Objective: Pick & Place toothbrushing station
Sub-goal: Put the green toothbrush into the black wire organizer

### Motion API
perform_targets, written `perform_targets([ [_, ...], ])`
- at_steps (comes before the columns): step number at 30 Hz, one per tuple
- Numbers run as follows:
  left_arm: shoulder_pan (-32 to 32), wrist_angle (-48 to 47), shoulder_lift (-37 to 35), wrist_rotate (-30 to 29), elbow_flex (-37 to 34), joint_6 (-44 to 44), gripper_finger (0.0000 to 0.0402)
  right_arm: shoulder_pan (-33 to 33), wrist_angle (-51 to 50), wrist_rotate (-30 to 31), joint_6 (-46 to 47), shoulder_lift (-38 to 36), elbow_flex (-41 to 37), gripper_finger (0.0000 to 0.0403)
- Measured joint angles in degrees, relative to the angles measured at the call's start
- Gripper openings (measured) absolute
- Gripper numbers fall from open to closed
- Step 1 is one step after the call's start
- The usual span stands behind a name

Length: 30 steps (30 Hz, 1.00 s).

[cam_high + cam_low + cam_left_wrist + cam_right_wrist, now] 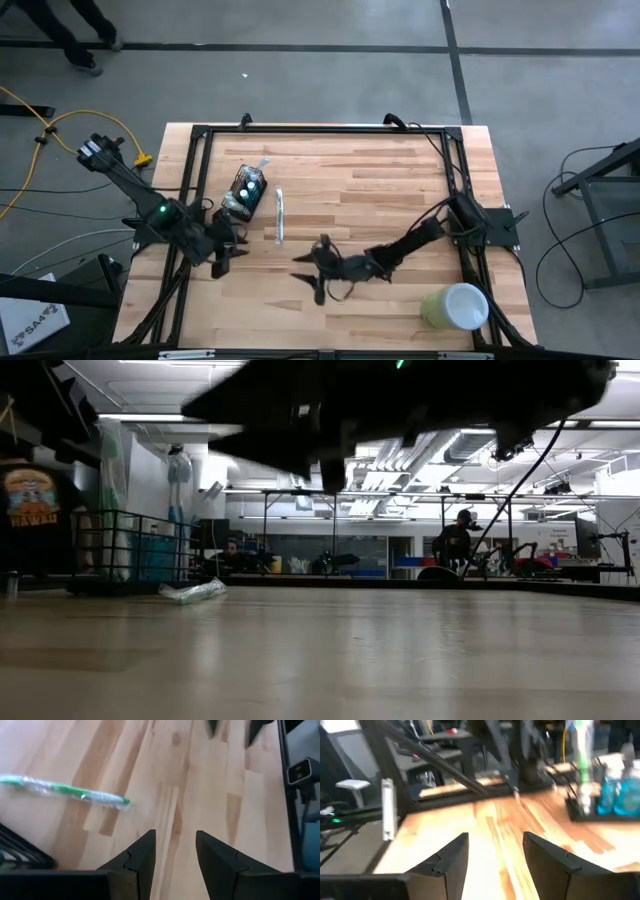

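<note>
Left gripper (174,852): you see its two dark fingers (142,855) spread apart with bare wood between them, holding nothing.
Table (200,795): pale wooden boards with darker streaks fill most of your view.
Toothbrush (65,792): green and white, in a clear wrapper, lying flat on the wood, apart from the fingers.
Black wire holder (20,852): only a corner shows, close beside the toothbrush.
Other arm's fingertips (212,726): dark, blurred, at the far end.
</note>
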Motion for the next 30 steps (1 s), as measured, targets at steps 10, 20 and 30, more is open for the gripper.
perform_targets([
  [10, -3.64, 8.35, 0.44, -11.6, 0.0, 11.21, 0.0135, -8.12, -4.54, -10.96, 9.48, -0.07, 0.14, 0.0179],
  [20, -4.93, 10.69, 3.46, -19.24, 0.0, 19.84, 0.0135, -13.09, -11.75, -25.47, 8.81, -0.07, 6.7, 0.0179],
  [30, -4.93, 11.5, 9.65, -23.5, -0.02, 19.95, 0.0135, -13.27, -20.92, -6.93, 8.73, -0.07, 8.41, 0.0179],
])
